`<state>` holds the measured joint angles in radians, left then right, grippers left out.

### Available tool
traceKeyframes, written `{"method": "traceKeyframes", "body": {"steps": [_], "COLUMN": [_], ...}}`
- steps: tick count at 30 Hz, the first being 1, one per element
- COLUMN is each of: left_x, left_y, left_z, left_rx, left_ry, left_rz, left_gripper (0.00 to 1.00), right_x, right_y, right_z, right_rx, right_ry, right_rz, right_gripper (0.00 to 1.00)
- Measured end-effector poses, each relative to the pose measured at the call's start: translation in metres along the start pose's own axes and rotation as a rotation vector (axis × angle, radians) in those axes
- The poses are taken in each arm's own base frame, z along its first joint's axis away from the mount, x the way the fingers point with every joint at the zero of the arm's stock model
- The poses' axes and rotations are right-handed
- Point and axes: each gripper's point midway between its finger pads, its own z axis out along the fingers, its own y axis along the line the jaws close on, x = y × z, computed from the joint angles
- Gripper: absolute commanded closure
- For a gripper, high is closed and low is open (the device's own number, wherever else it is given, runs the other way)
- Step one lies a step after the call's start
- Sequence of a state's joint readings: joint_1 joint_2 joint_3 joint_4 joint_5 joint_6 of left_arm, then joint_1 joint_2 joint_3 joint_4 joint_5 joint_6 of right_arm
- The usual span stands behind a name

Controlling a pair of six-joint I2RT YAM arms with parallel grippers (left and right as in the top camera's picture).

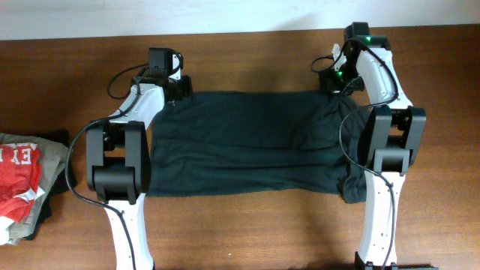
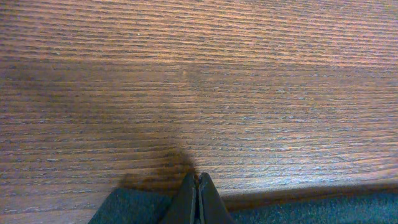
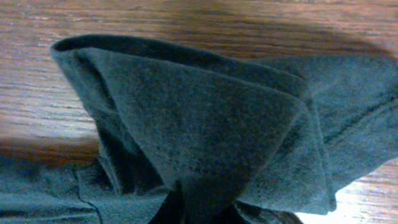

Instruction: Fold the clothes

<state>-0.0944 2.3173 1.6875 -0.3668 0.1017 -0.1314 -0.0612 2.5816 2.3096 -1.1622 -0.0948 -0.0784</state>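
The clothes, a dark blackish-green T-shirt [image 1: 247, 142], lie spread in a wide band across the wooden table between the two arms. My left gripper [image 1: 174, 96] sits at the shirt's far left corner. In the left wrist view its fingers [image 2: 198, 186] are pressed together, with the shirt's edge [image 2: 130, 206] meeting them from both sides. My right gripper [image 1: 335, 84] is at the far right corner. In the right wrist view a bunched fold of the shirt [image 3: 205, 118] rises out of the shut gripper [image 3: 199, 211] and hides most of its fingers.
A pile of other garments lies at the table's left edge, a red one with white letters [image 1: 19, 176] on a grey-beige one [image 1: 46, 161]. Bare wood [image 2: 199, 74] runs beyond the shirt's far edge. Both arm bases stand at the near side.
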Motion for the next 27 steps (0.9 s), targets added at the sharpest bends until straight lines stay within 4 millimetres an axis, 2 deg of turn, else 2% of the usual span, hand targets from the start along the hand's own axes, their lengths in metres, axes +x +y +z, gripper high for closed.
{"method": "traceKeyframes", "body": {"steps": [4,6,10,15,17,19,22,23,24,26,27], "left_x": [0.000,0.000,0.001,0.002,0.002,0.002,0.002,0.002,0.002,0.003,0.004], "left_y": [0.000,0.000,0.001,0.001,0.001,0.001,0.001,0.001,0.001,0.001,0.001], "left_z": [0.000,0.000,0.000,0.000,0.000,0.000,0.000,0.000,0.000,0.000,0.000], "left_rx": [0.000,-0.002,-0.006,-0.005,-0.005,-0.005,-0.006,-0.006,-0.006,-0.006,-0.007], "left_ry": [0.000,0.000,0.004,0.007,0.007,0.007,0.007,0.007,0.008,0.011,0.018], "left_rz": [0.000,0.000,0.000,0.000,0.000,0.000,0.000,0.000,0.000,0.000,-0.001], "left_gripper": [1.00,1.00,0.99,1.00,0.99,1.00,0.99,1.00,1.00,0.99,1.00], "right_x": [-0.004,-0.009,-0.037,-0.050,-0.052,-0.060,-0.065,-0.067,-0.069,-0.074,-0.072], "right_y": [0.004,-0.001,-0.023,-0.021,-0.019,-0.016,-0.014,-0.014,-0.015,-0.017,-0.019], "right_z": [-0.002,-0.002,-0.003,-0.004,-0.015,-0.042,-0.065,-0.067,-0.068,-0.061,-0.047], "right_rx": [0.003,0.018,0.029,-0.012,-0.024,-0.029,-0.027,-0.026,-0.025,-0.023,-0.025], "right_ry": [-0.012,-0.026,-0.143,-0.196,-0.190,-0.221,-0.244,-0.254,-0.264,-0.276,-0.258], "right_rz": [0.001,0.012,0.043,0.044,0.045,0.041,0.037,0.036,0.035,0.035,0.041], "right_gripper": [0.01,0.01,0.01,0.01,0.01,0.01,0.01,0.01,0.05,0.25,0.14]}}
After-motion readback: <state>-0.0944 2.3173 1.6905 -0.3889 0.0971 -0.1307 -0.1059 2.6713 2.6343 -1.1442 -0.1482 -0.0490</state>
